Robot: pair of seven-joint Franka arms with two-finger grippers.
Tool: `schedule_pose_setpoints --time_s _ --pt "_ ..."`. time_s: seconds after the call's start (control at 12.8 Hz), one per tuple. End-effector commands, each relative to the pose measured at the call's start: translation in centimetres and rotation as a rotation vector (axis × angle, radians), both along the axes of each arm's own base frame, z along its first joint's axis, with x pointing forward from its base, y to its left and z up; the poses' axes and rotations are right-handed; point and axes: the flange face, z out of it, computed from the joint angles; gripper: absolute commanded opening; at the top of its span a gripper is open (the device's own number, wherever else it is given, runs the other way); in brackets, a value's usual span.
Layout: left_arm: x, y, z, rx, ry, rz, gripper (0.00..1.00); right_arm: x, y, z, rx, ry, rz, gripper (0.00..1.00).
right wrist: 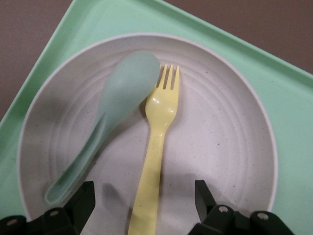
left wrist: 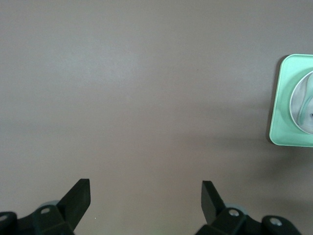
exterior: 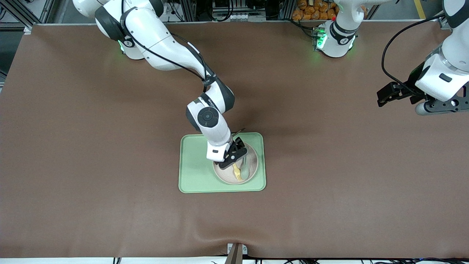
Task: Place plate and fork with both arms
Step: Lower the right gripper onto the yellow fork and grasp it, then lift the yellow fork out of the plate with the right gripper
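Right wrist view showed the right pincer [right wrist: 142, 205] low over the plate [right wrist: 230, 142], its fingers apart with the handle of the fork [right wrist: 155, 156] lying between them, nothing yet gripped. The fork lay flat in the plate, tines pointing away from the pincer, and a spoon [right wrist: 105, 122] rested just beside it, the spoon's bowl touching the fork by its tines. The plate sat on the green tray [exterior: 194, 176] in the middle of the worktop [exterior: 73, 146].

The step in hand looked like taking hold of the fork. Done well, it wanted the fingers centred on the handle and lowered straight, so that the one on the spoon's side slipped into the narrow gap without nudging the spoon. A slim, smooth handle would likely twist unless pinched squarely across its width.

The left pincer [left wrist: 145, 196] waited with fingers wide over bare worktop toward the left arm's end, well apart from the tray.
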Motion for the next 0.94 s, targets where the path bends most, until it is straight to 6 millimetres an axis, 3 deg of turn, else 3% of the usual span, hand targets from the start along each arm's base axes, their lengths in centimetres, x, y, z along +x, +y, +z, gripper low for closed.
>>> schedule_pose_setpoints --time_s 0.0,0.16,0.39,0.55,0.7,0.86 --pt "-0.5 0.3 0.4 0.026 -0.019 -0.01 1.0 0.1 0.6 -0.2 -0.004 -0.013 0.015 0.79" --pt "-0.5 0.2 0.4 0.023 -0.018 -0.01 1.0 0.0 0.5 -0.9 -0.008 -0.006 0.012 0.67" --pt "-0.5 0.3 0.4 0.023 -0.02 -0.009 1.0 0.0 0.5 -1.0 -0.006 -0.003 0.009 0.28" --pt "-0.4 0.6 0.4 0.023 -0.02 -0.006 1.0 0.0 0.5 -1.0 -0.007 -0.001 0.009 0.1" --pt "-0.4 0.8 0.4 0.023 -0.02 -0.001 1.0 0.1 0.4 -0.8 -0.006 -0.004 0.007 0.0" --pt "-0.4 0.8 0.5 0.025 -0.021 -0.003 1.0 0.2 0.6 0.4 0.004 -0.01 0.005 0.0"
